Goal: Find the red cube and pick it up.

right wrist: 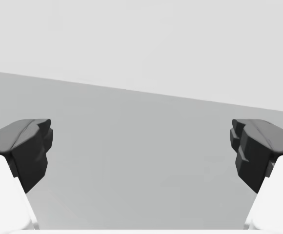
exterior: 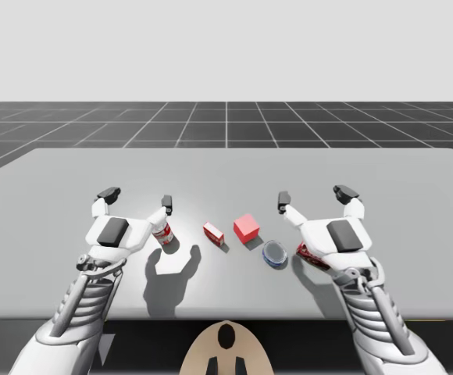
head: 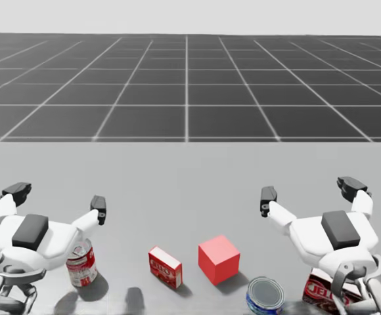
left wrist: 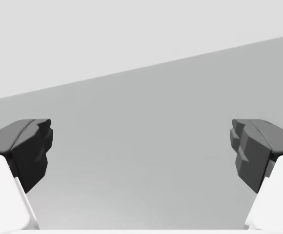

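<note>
Both claws hang wide open, nothing between the fingers: left claw [exterior: 138, 198] [head: 58, 197] [left wrist: 141, 146] and right claw [exterior: 314, 195] [head: 309, 190] [right wrist: 141, 146], each over the grey worktop [exterior: 226, 168]. The red cube [exterior: 246, 227] [head: 219, 258] sits between them, plain-faced, untouched. Just beside it lies a small red box [exterior: 213, 231] [head: 165, 266] with white print. A red-and-white labelled can [exterior: 162, 233] [head: 82, 262] stands by my left claw. A blue can [exterior: 274, 253] [head: 265, 295] and a larger red box [exterior: 308, 253] [head: 322, 289] with white lettering sit by my right arm.
</note>
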`<move>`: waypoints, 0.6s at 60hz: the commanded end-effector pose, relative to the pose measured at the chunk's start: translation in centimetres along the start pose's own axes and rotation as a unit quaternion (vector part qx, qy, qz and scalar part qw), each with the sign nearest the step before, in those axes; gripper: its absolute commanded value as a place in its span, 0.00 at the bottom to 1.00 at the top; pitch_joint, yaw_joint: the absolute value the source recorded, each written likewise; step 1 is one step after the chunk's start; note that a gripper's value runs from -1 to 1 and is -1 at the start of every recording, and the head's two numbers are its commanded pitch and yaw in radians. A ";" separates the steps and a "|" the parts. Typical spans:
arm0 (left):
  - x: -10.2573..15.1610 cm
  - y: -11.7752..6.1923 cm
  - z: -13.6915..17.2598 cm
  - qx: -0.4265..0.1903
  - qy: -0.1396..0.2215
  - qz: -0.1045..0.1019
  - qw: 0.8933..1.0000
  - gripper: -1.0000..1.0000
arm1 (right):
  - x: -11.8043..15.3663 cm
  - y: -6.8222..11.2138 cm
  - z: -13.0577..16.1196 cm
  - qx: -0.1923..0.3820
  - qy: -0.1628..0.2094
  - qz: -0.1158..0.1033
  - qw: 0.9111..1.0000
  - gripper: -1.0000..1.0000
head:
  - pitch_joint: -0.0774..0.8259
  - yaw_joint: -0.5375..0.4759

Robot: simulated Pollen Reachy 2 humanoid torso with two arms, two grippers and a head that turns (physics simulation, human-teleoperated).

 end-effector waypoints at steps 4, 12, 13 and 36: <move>0.0 -0.1 -0.1 -0.003 0.001 -0.001 1.000 0.00 | -0.2 0.5 0.0 0.009 0.002 0.002 1.000 0.00 | 0.61 0.52; 0.0 -0.1 -0.1 -0.005 0.002 -0.003 1.000 0.00 | -0.2 0.6 -0.1 0.017 0.004 0.001 1.000 0.00 | 0.70 0.49; 0.0 -0.1 -0.1 -0.005 0.002 -0.003 1.000 0.00 | -0.2 0.6 -0.1 0.017 0.004 0.000 1.000 0.00 | 0.72 0.49; 0.2 0.2 -0.1 -0.008 -0.001 0.018 1.000 0.00 | 0.5 1.3 0.9 0.084 0.043 -0.048 0.994 0.00 | 0.78 0.42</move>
